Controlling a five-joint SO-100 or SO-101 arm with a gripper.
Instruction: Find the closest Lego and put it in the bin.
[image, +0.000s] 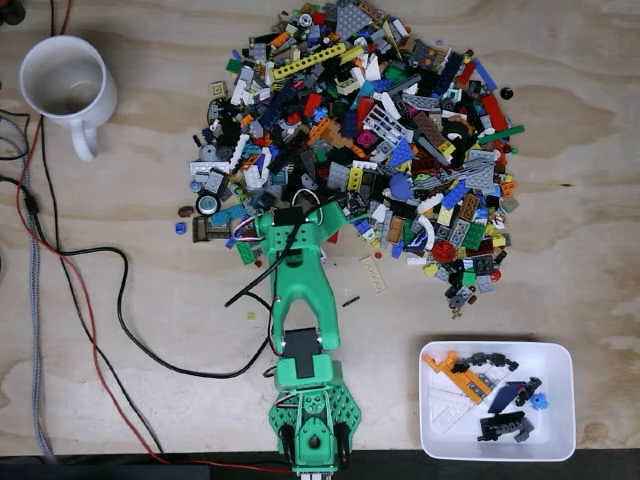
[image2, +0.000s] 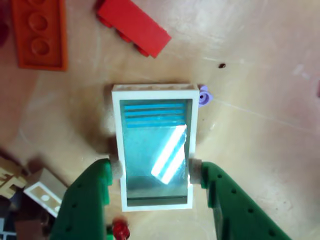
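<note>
Between the green fingers (image2: 85, 200) in the wrist view sits a white window piece (image2: 155, 150); the claw (image2: 155, 172) seemingly grips its two sides.

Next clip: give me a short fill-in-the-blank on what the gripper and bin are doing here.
1. In the wrist view, the green fingers sit on either side of a white-framed ____ piece with a blue pane.
2. In the fixed view, the white bin lies to the ____ of the arm's base.
3. A white ____ stands at the top left of the fixed view.

Missing words: window; right; mug
</note>
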